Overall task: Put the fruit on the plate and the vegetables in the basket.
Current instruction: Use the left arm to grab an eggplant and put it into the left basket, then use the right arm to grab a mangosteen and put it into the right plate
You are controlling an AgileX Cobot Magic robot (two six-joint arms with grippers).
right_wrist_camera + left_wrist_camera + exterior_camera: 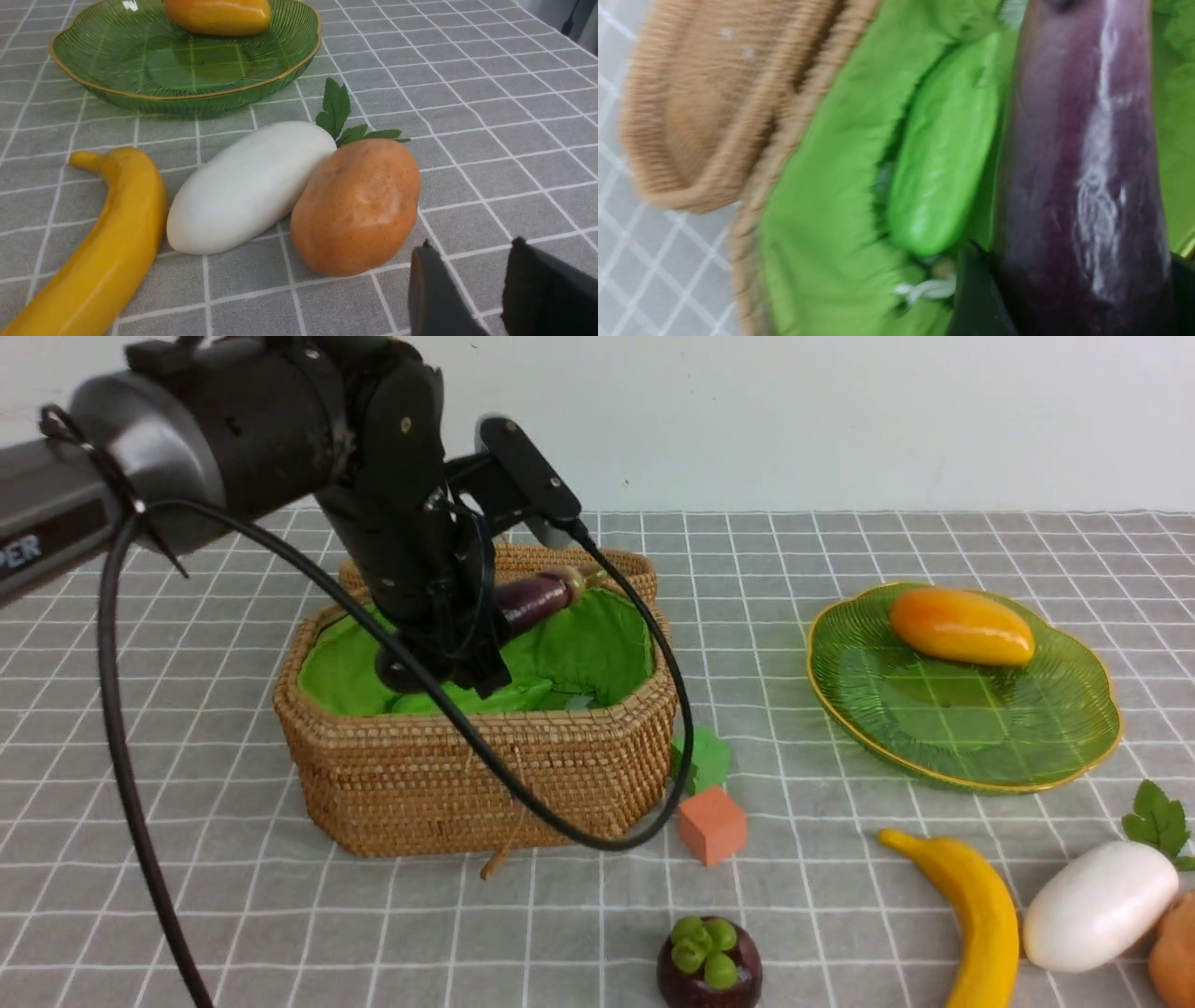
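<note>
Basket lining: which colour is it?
Bright green, showing best in the left wrist view.

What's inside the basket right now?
The green gourd lies in the basket, on the cloth. The eggplant is at its opening, between the left gripper's fingers. Left arm and eggplant cover part of the inside; can't tell what's there.

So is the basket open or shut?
Open. The basket has no lid over its top: you can see its green lining and, inside, a light green gourd.
</note>
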